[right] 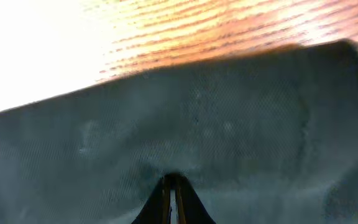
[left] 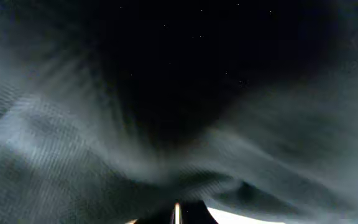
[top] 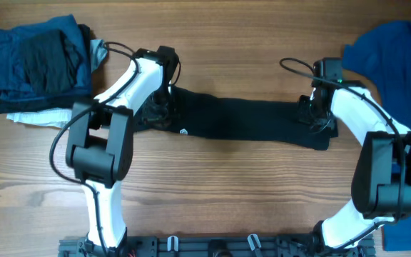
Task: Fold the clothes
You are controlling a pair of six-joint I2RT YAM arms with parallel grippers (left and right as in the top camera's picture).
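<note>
The left gripper [top: 157,106] and right gripper [top: 312,113] are each pinched closed on one end of the black T-shirt [top: 248,121]. It lies as a long folded band across the middle of the wooden table [top: 248,193]. A blue shirt [top: 391,50] sits at the far right. Lifting both ends evenly, with the cloth taut, should give a square fold.

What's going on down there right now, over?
Left gripper, right gripper shut, pinching ends of the black T-shirt. It lies in a long band. Folded pile, blue shirt lie aside.
</note>
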